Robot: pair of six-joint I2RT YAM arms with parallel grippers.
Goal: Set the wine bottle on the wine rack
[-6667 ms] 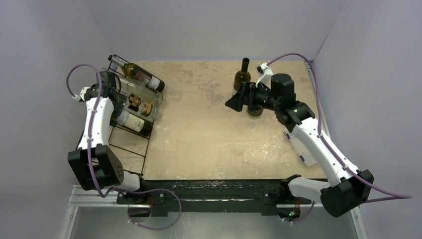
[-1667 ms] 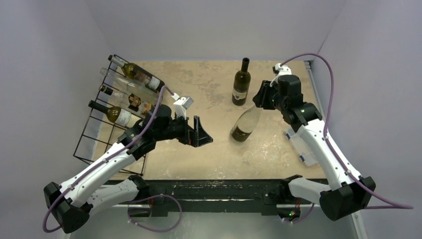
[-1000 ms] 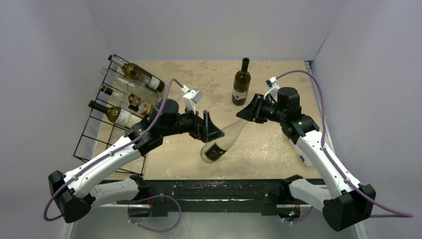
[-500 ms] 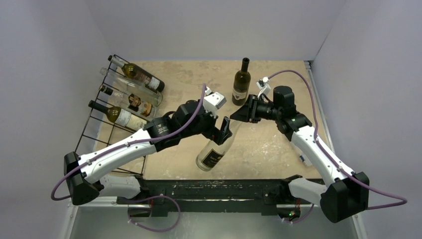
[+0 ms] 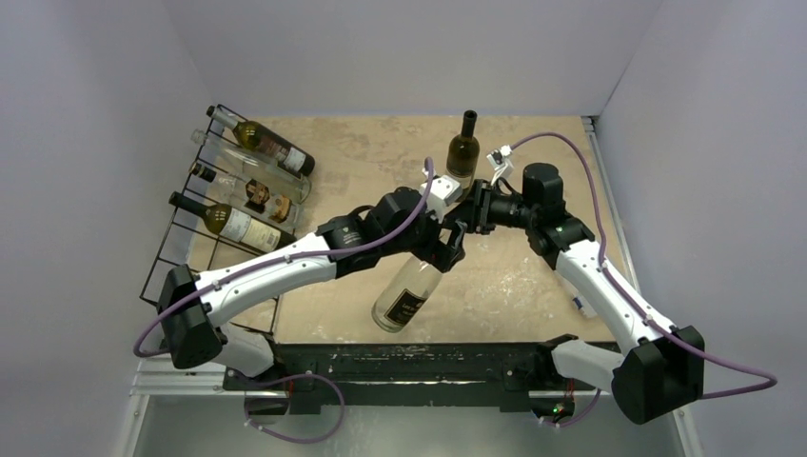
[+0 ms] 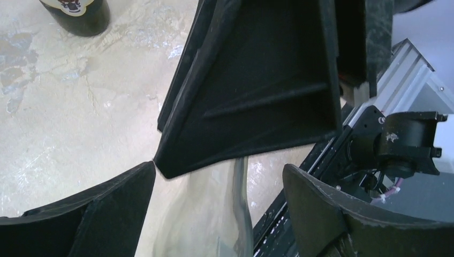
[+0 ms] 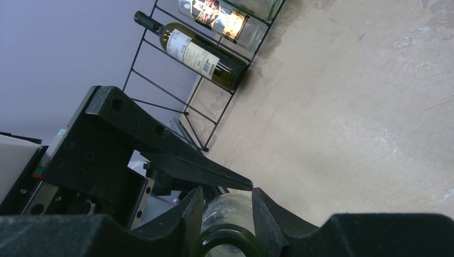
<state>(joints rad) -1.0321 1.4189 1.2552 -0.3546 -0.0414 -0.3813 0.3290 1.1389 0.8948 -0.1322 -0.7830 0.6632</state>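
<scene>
A clear wine bottle (image 5: 407,293) with a dark label hangs tilted over the table's middle, base low and toward the near edge. My right gripper (image 5: 468,215) is shut on its neck (image 7: 229,211); the pads (image 7: 193,217) press both sides. My left gripper (image 5: 449,249) straddles the bottle's shoulder (image 6: 209,214) just below the right gripper's finger (image 6: 251,91). It is open, with a gap beside the right-hand finger (image 6: 326,214). The black wire wine rack (image 5: 181,257) stands at the far left and holds several lying bottles (image 5: 238,226).
A dark green bottle (image 5: 463,152) stands upright at the back, right behind both grippers. A small clear box (image 5: 582,290) lies by the right edge, partly under my right arm. The rack's near end (image 7: 176,99) has bare wire bays.
My left arm reached further right and slid up the bottle to its shoulder, beside the right gripper; its jaws narrowed a little. The bottle, still held by the right gripper, barely moved.
</scene>
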